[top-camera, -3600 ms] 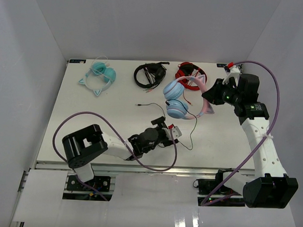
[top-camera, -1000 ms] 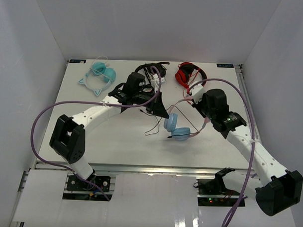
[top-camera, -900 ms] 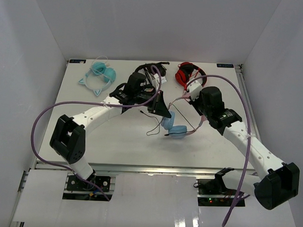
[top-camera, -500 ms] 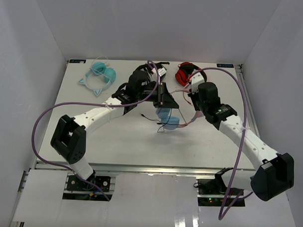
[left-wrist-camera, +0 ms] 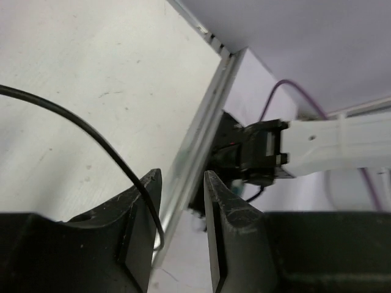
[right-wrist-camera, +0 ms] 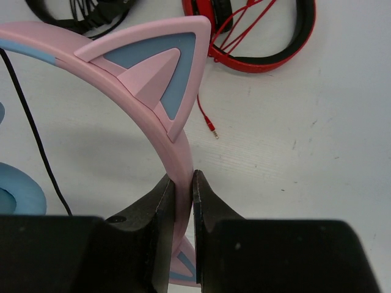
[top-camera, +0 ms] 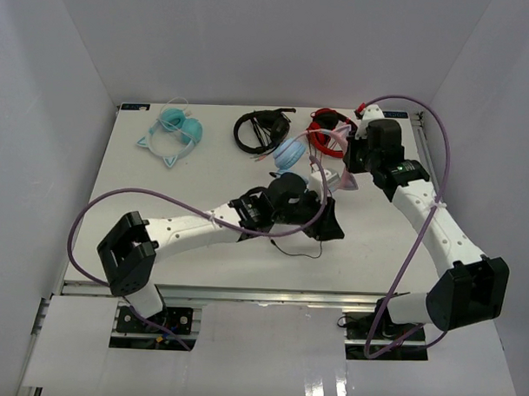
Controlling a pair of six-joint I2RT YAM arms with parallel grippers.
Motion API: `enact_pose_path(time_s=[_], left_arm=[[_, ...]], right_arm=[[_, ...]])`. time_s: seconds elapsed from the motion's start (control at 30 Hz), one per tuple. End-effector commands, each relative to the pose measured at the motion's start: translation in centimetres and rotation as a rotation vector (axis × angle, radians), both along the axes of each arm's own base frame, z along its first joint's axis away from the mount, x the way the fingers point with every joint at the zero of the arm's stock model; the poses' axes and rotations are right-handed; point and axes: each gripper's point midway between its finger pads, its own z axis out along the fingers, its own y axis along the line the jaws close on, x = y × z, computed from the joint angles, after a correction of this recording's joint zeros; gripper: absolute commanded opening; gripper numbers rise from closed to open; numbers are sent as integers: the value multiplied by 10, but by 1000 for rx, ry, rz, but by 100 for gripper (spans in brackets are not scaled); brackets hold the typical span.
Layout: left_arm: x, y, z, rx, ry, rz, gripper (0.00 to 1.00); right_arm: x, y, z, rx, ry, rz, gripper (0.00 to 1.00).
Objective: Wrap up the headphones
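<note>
Left gripper (left-wrist-camera: 181, 183): narrowly parted, well above the near middle of the worktop (top-camera: 160, 194); nothing pinched.
Cable (left-wrist-camera: 91, 131): thin and dark, lying loose in that narrow gap, trailing slack across the worktop toward the headphones (right-wrist-camera: 146, 67); plug end not visible.
Step in hand: judged as taking a fresh hold on the cable for another turn round the headband (right-wrist-camera: 177, 140).
How to do it well: close only with the cable seated well inside the jaws, not on a tip edge. Take hold near enough to the headphones to leave little slack. Draw gently, to avoid twisting the band in the other grip.
Headphones: behind the left arm, right of centre, seemingly held off the worktop, with a light blue ear cup (top-camera: 290, 151) toward the far left.
Right gripper (right-wrist-camera: 182, 180): clamped tight on the pink headband just below a cat ear; best used as a steady anchor.
Progress: number of turns on the band not readable; wrap judged unfinished, given the loose cable on the worktop.
Risk: red headphones (right-wrist-camera: 256, 62) just beyond the held band, black headphones (top-camera: 271, 124) next along. Route the cable short of both to avoid a snag.
Far left: aqua cat-ear headphones (top-camera: 176, 130), well apart, no concern.
</note>
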Motion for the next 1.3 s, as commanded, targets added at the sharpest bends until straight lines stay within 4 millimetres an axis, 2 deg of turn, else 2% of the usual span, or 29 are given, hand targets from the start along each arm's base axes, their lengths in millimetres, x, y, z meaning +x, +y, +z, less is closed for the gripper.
enact_pose_path(time_s=[0.0, 0.1, 0.17, 0.27, 0.33, 0.4, 0.47, 0.57, 0.67, 0.73, 0.77, 0.87, 0.93, 1.03, 1.07, 1.27], left_arm=[[7, 2, -18, 59, -391, 99, 43], [10, 10, -37, 73, -517, 137, 41], [19, 21, -58, 115, -605, 160, 18], [31, 34, -81, 188, -688, 192, 7], [36, 39, -91, 213, -712, 210, 7], [39, 42, -93, 216, -763, 211, 13], [41, 48, -99, 228, -783, 226, 23], [44, 58, -104, 239, -820, 242, 29], [46, 66, -101, 226, -839, 253, 30], [45, 73, -100, 216, -840, 252, 24], [46, 77, -101, 216, -838, 251, 19], [51, 94, -100, 193, -808, 255, 2], [55, 106, -102, 173, -772, 251, 0], [64, 125, -103, 148, -725, 262, 0], [62, 128, -105, 134, -709, 236, 0], [75, 152, -102, 130, -671, 225, 0]], right_arm=[[-2, 18, 74, 254, -93, 53, 8], [-9, 18, 85, 294, -91, 73, 8], [-15, 18, 94, 324, -98, 88, 8], [-27, 20, 104, 361, -110, 118, 8], [-34, 21, 109, 384, -111, 143, 8], [-39, 23, 111, 406, -106, 166, 8], [-46, 28, 118, 437, -104, 214, 8], [-60, 37, 128, 480, -98, 307, 8], [-72, 43, 132, 495, -99, 395, 8], [-84, 48, 134, 495, -109, 477, 8], [-84, 48, 135, 494, -111, 482, 8], [-105, 53, 136, 483, -134, 644, 8], [-116, 56, 137, 486, -135, 698, 8], [-120, 54, 135, 437, -164, 726, 8], [-122, 52, 134, 413, -175, 729, 8], [-127, 37, 119, 217, -215, 745, 8]])
